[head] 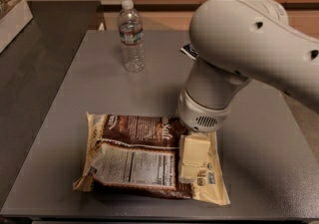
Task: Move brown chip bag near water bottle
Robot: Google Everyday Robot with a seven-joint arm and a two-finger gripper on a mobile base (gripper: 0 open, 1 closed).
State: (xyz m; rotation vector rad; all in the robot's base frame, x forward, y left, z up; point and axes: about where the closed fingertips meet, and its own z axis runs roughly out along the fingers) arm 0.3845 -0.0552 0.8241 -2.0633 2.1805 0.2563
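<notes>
The brown chip bag (134,153) lies flat near the desk's (259,168) front edge, label panel up, well apart from the water bottle (131,39) standing upright toward the far edge. The gripper (193,161) sits low over the bag's right, cream end, under the bulky arm (239,44); whether it is spread or pinching cannot be told
</notes>
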